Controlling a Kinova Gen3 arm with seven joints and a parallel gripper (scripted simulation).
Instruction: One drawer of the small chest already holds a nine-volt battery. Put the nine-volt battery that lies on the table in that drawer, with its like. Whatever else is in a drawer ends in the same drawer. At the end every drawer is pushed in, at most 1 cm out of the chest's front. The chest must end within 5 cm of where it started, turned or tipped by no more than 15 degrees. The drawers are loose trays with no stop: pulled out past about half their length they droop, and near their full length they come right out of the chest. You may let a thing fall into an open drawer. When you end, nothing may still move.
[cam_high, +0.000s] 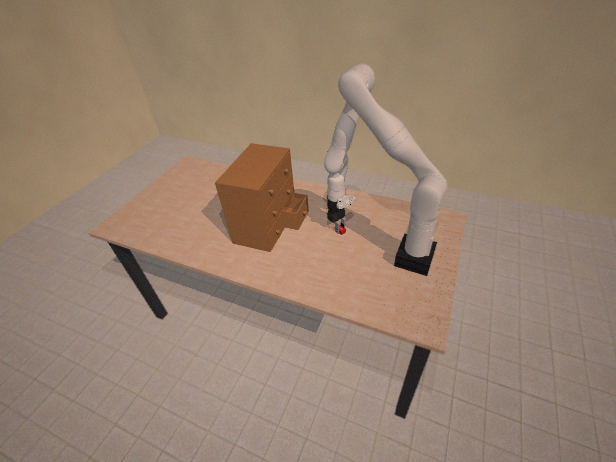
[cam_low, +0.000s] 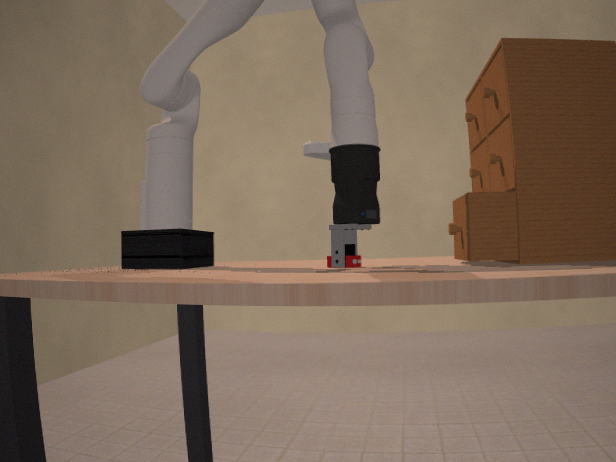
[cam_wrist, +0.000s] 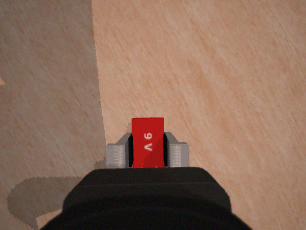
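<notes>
Wrist view: one flat red nine-volt battery (cam_wrist: 147, 142) is seen lying on the light wooden table (cam_wrist: 225, 75), pinched between the narrowed grey fingers of the black gripper (cam_wrist: 147, 155). One brown wooden chest (cam_high: 257, 197) stands mid-table; one drawer (cam_high: 295, 211) is pulled out, its contents hidden.
</notes>
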